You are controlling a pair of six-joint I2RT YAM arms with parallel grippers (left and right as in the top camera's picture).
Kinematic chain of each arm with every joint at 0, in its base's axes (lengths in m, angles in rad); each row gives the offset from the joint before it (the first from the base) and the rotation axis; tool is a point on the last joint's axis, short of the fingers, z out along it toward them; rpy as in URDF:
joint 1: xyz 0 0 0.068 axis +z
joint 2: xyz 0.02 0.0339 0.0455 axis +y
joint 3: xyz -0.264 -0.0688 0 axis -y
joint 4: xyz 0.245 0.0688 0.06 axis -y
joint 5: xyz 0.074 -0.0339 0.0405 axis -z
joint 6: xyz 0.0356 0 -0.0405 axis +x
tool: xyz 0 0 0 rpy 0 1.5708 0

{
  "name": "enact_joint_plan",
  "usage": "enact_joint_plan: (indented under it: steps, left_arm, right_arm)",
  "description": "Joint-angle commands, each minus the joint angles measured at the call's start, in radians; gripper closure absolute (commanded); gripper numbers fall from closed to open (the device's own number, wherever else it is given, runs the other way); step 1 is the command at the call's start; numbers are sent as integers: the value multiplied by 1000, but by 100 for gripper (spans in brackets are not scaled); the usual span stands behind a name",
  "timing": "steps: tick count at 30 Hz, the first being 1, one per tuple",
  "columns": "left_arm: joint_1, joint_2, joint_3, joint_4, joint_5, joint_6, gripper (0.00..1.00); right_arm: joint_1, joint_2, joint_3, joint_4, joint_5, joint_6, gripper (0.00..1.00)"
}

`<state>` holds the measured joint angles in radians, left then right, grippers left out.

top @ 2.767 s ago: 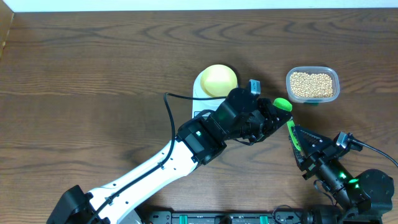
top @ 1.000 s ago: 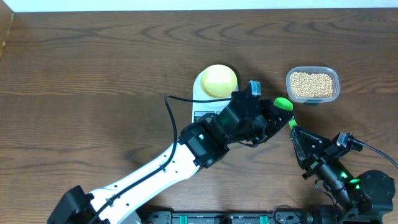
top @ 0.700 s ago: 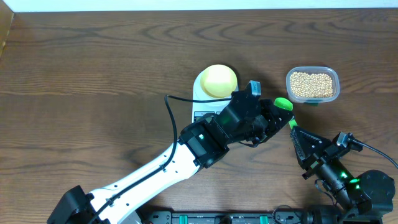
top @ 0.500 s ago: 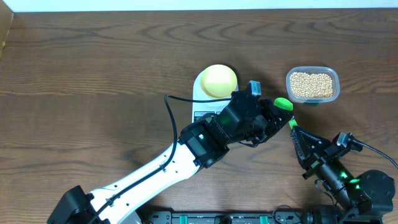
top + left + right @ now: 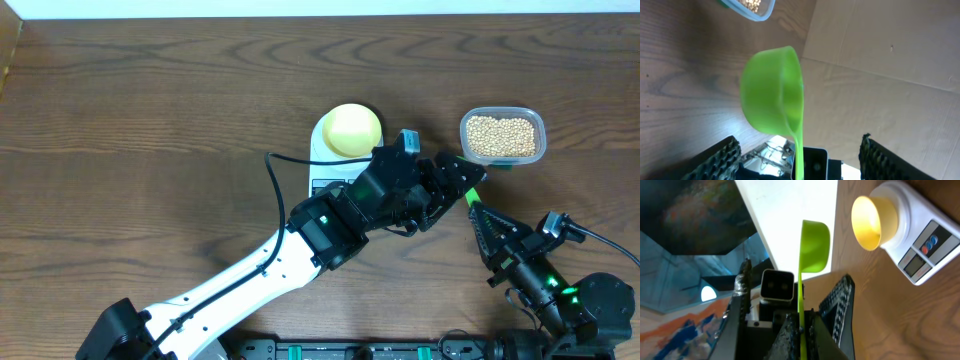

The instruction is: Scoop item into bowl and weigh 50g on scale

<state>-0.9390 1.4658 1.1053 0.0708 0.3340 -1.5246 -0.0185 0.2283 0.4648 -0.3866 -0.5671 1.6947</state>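
Overhead and wrist views, both arms meeting to the right of the white rounded-rectangular digital scale (image 5: 945, 227). My right gripper (image 5: 801, 322) is pinched tight on the thin handle of the bright green plastic scoop (image 5: 814, 240), which stands up from my fingertips with its cup at the top; my left gripper (image 5: 799, 141) has its jaws spread wide, one ribbed black finger (image 5: 722, 157) on either side of that handle, neither touching it, so the scoop hangs between them held by my right alone.

The small round pale yellow bowl (image 5: 871, 222) sits on the far end of the scale, its display and red and blue buttons towards me; the small round tan beans (image 5: 503, 138) lie in the clear rounded-rectangular plastic tub (image 5: 462, 138), well to the right of the scale on the dark brown wooden table (image 5: 150, 120).

Obstructions: from above, my left gripper covers the scoop's cup, leaving only a short green stretch of handle in sight, and lies between scale and tub, just beside the tub's near-left corner; my left arm crosses the scale's near right corner; in the right wrist view my left fingers flank the scoop.
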Motion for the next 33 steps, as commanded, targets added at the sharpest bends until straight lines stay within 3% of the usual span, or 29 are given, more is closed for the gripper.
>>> enact_joint_plan:
  steps: [1,6,10,14,24,33]
  left_arm:
    - [-3,-9,0,-5,-8,6,20]
    - [1,-9,0,-10,-14,96,10]
    - [20,-9,0,-10,-14,249,0]
    - [57,-9,0,-53,-14,407,0]
    - [186,-28,0,-326,-13,685,1]
    - [320,-183,3,-526,-14,993,1]
  right_arm:
    - [-6,0,12,-7,40,-82,98]
    - [-6,0,12,-10,78,-222,98]
    - [-6,0,12,-29,106,-378,98]
    - [-6,0,12,-51,124,-508,98]
    - [-6,11,13,-126,124,-715,98]
    - [-6,236,133,-225,83,-970,98]
